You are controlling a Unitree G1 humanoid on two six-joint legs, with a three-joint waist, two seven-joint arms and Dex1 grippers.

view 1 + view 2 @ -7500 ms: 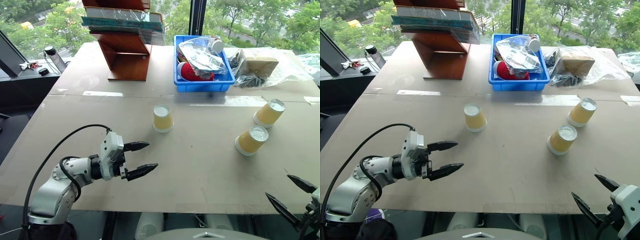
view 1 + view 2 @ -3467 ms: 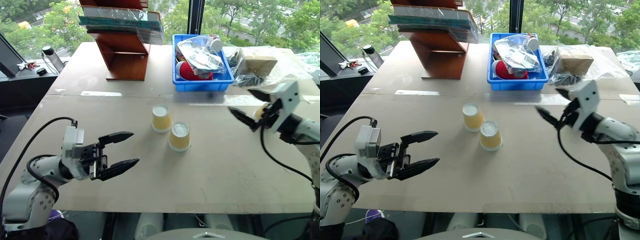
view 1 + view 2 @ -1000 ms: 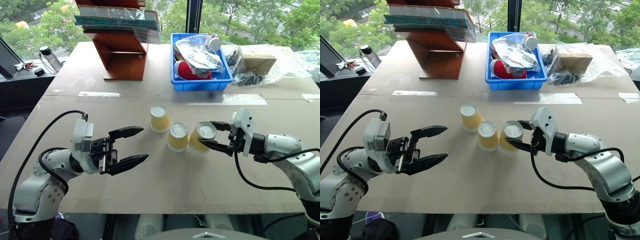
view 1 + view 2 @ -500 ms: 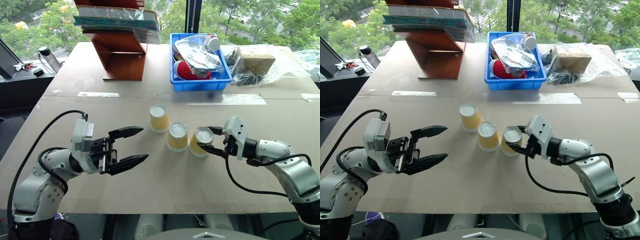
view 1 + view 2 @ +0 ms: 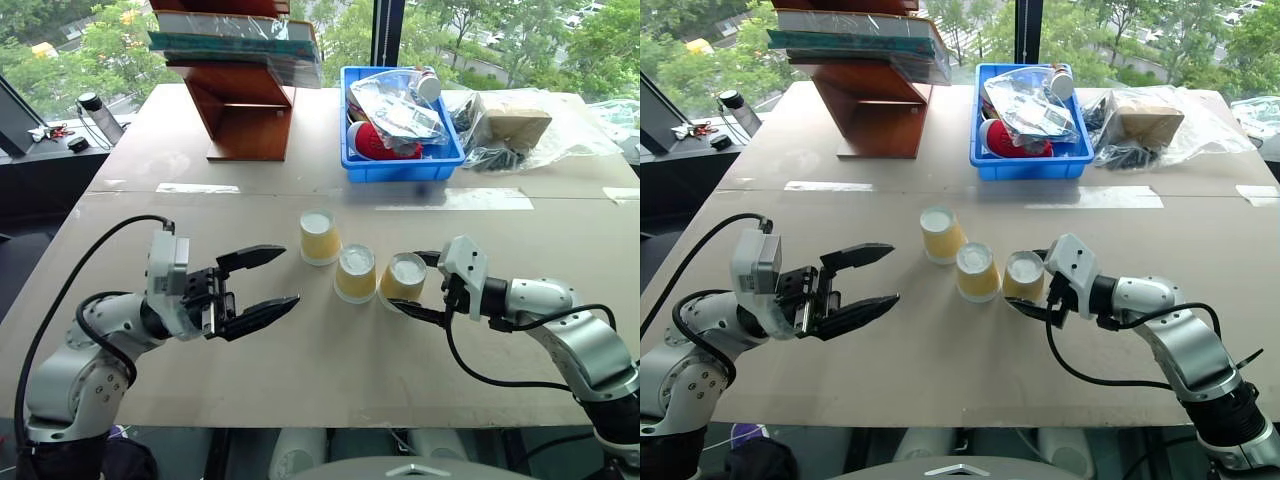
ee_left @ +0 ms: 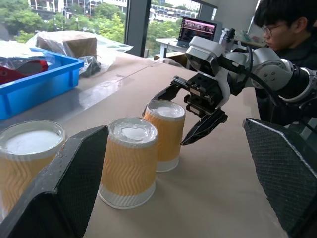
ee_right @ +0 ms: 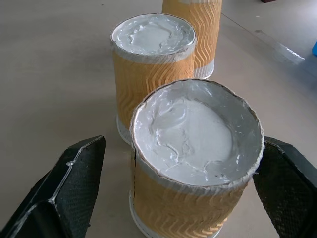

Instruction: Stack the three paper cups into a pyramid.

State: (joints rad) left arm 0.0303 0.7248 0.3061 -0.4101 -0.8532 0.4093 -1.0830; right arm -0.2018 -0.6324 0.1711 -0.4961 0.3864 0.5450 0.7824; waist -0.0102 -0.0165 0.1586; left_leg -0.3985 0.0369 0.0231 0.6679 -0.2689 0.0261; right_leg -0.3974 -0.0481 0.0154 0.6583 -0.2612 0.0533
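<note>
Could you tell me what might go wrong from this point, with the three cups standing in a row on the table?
The right gripper is open, but its fingers flank the nearest cup; a skewed retreat could tip it. That cup stands close beside the middle cup, so a knock may spread. The far cup sits apart and out of line; the base may prove too uneven to carry a top cup.

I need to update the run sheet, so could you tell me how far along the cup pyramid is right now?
Done: the three paper cups stand upside down on the table, the left cup, middle cup and right cup in a slanting row. In hand: the right gripper sits open around the right cup; the left gripper hovers open, empty. Left: one cup must go on top of the other two; nothing is stacked yet.
</note>
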